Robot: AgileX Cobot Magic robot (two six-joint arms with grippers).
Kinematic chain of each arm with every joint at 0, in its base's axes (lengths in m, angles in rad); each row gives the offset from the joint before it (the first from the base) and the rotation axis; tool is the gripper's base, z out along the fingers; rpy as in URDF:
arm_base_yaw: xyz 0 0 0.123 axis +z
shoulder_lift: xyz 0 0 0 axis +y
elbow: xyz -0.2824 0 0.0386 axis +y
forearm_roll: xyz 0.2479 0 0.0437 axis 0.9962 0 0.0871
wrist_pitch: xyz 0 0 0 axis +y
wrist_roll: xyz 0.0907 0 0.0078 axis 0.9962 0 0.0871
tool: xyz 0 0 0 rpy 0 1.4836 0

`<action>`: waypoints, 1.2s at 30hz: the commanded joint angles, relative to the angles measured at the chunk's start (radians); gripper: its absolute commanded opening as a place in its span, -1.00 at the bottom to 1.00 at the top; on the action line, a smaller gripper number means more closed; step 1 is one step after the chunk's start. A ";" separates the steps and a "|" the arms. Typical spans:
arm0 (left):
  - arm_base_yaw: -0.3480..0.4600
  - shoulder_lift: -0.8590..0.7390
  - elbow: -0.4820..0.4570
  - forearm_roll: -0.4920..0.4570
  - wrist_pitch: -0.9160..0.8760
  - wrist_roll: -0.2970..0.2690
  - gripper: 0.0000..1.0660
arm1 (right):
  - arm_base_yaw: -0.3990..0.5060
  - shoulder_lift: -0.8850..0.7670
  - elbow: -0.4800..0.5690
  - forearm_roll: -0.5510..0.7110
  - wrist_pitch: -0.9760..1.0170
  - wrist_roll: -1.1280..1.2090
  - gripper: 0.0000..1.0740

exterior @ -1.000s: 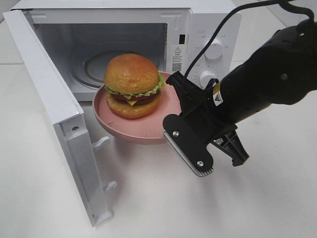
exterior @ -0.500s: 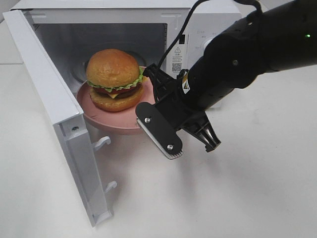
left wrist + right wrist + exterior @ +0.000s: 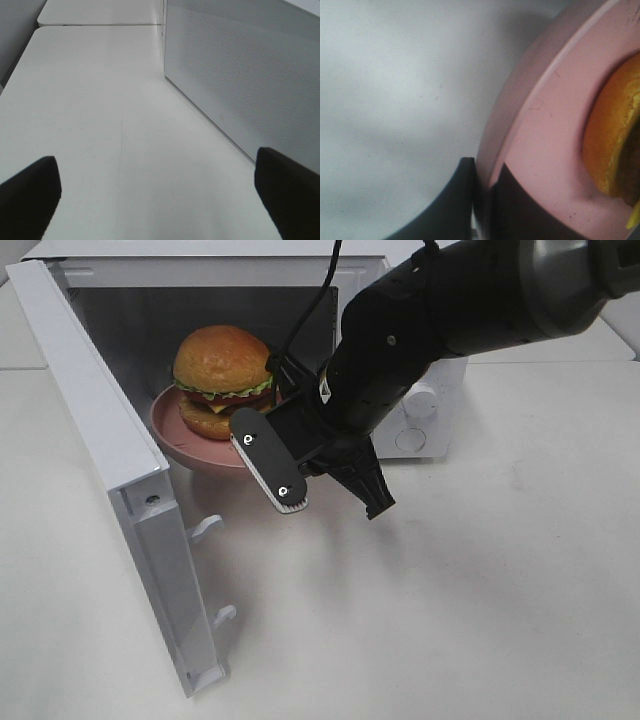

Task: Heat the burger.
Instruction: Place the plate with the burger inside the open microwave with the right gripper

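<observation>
**A:** The burger [image 3: 222, 380] stands upright on the plate [image 3: 165, 422], ahead and to the left of the right gripper [image 3: 483, 180], at the microwave [image 3: 430, 420] mouth.

**B:** And that gripper's pinching the plate's near rim. Only its wrist view shows the pinch.

**A:** So the push should run ahead and to the left, deeper in.

**B:** Meanwhile the left gripper [image 3: 160, 200] hangs spread and empty beside the microwave's outer wall, farther off and unseen from above.
</observation>
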 commanded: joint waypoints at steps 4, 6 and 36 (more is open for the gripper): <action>0.004 -0.021 0.002 -0.004 -0.006 -0.005 0.94 | 0.005 0.024 -0.082 -0.036 -0.045 0.019 -0.97; 0.004 -0.021 0.002 -0.004 -0.006 -0.005 0.94 | 0.005 0.039 -0.108 -0.036 -0.043 0.019 -0.96; 0.004 -0.021 0.002 -0.004 -0.006 -0.005 0.94 | 0.002 0.370 -0.611 -0.118 0.125 0.193 -0.91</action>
